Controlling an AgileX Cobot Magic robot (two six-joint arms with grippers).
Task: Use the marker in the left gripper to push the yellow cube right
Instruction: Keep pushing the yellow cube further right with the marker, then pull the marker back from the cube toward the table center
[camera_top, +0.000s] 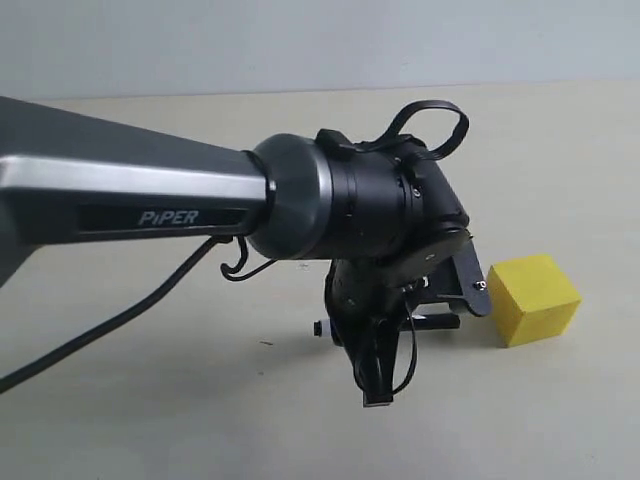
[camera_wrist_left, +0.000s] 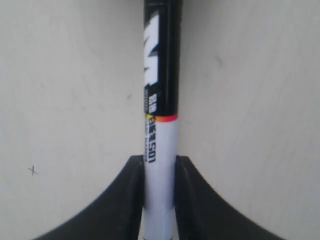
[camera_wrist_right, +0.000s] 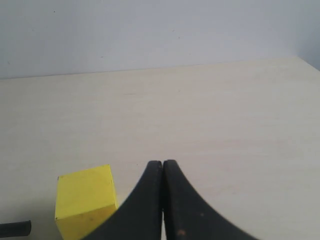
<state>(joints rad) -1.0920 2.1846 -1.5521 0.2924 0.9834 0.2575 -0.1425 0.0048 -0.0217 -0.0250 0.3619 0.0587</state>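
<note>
**Left gripper.** The left gripper (camera_wrist_left: 159, 164) is clamped on the marker (camera_wrist_left: 161, 100). The left wrist view shows both black fingers (camera_wrist_left: 122, 205) pressed against the white barrel. The black capped part with its white print sticks out beyond the fingertips, and a thin red band marks where black meets white. The gripper hangs from the grey arm (camera_top: 130, 195) marked "PIPER", and a black cable (camera_top: 100, 330) trails down beside it.

**Marker attitude.** In the exterior view the marker lies roughly level and low over the table (camera_top: 150, 420). Its black end points toward the yellow cube (camera_top: 533, 298). I cannot tell whether it touches the table surface.

**Cube.** It sits flat on the table, well short of the far edge where the tabletop meets the pale wall (camera_top: 300, 40). In the exterior view it is to the right of the left gripper. The marker's black end is near the cube's left face, with a narrow strip of table showing between them, so there is no contact. The right wrist view shows the same gap between a dark rod end and the cube.

**Right gripper.** The right gripper (camera_wrist_right: 162, 167) has its two fingers pressed together with nothing between them. It hovers well away from the cube and is not touching it.

**Surface.** The tabletop is pale beige, with a small x-shaped mark (camera_wrist_left: 33, 170) in the left wrist view.
</note>
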